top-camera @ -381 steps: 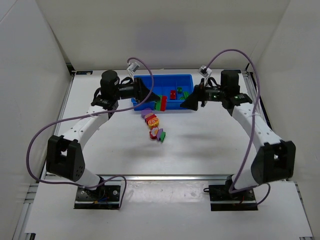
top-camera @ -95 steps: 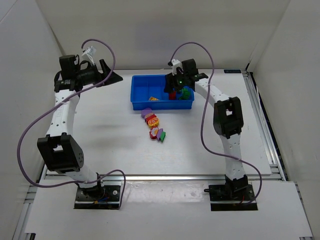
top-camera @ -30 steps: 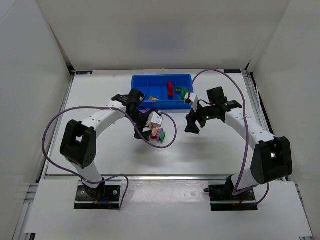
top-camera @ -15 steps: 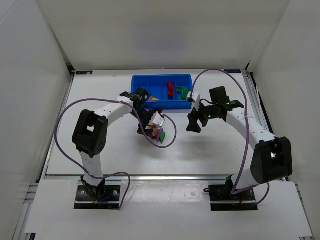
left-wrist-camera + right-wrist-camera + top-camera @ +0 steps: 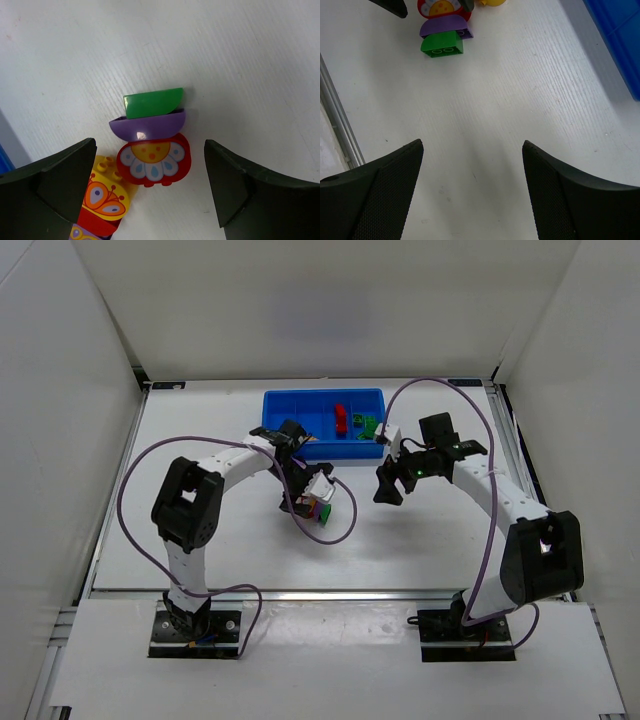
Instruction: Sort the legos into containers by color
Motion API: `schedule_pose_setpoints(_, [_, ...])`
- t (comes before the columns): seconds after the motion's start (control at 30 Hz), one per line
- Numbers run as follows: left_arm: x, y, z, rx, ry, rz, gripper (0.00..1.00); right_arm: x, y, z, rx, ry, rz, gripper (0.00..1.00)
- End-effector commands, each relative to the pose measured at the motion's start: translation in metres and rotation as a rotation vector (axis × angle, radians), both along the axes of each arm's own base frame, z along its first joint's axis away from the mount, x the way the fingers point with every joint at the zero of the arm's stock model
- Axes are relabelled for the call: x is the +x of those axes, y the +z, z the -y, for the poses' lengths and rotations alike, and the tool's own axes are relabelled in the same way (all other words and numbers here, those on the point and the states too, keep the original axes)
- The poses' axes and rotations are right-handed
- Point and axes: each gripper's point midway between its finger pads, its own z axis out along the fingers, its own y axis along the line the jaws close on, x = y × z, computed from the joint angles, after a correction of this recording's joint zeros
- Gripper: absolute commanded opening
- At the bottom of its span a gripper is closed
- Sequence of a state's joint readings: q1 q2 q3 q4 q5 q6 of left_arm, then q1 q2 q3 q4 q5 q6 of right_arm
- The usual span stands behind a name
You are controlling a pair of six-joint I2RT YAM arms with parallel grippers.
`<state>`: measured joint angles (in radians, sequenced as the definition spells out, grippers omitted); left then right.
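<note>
Loose legos lie in a short row on the white table. In the left wrist view a green block (image 5: 152, 102), a purple one (image 5: 148, 125), a red flower block (image 5: 154, 161) and a yellow butterfly block (image 5: 106, 194) touch each other. My left gripper (image 5: 150, 149) hangs open just above them, its fingers either side of the red flower block, holding nothing. My right gripper (image 5: 472, 145) is open over bare table to the right of the row (image 5: 441, 44). The blue tray (image 5: 275, 403) of containers holds a red (image 5: 341, 420), a green (image 5: 370, 426) and a yellow lego (image 5: 305, 437).
The left arm's purple cable (image 5: 340, 520) loops over the table beside the pile. A corner of the blue tray (image 5: 620, 40) shows at the right wrist view's upper right. White walls enclose the table on three sides; a metal rail (image 5: 300, 592) runs along the near edge.
My left arm has folded inward and brought its gripper over the lego row, jaws much wider. The right gripper has moved lower and turned.
</note>
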<state>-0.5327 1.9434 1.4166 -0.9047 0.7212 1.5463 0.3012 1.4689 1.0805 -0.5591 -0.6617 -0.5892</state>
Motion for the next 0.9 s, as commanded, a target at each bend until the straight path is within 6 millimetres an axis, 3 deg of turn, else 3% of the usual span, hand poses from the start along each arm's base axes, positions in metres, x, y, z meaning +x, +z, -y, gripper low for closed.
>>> schedule_pose_setpoints(0.0, [-0.008,0.004,0.005,-0.021,-0.040,0.013,1.00,0.000,-0.001,-0.001,0.016,0.007,-0.012,0.83])
schedule_pose_setpoints(0.67, [0.008,-0.023,-0.008,0.051,0.025,-0.032,0.99,0.002,-0.004,-0.004,0.027,0.003,-0.035,0.83])
schedule_pose_setpoints(0.8, [0.015,-0.022,-0.010,0.053,0.060,-0.043,0.92,0.003,-0.005,-0.004,0.029,0.005,-0.044,0.82])
schedule_pose_setpoints(0.87, [0.016,-0.023,-0.012,0.062,0.066,-0.041,0.81,0.005,-0.004,-0.004,0.028,0.006,-0.042,0.82])
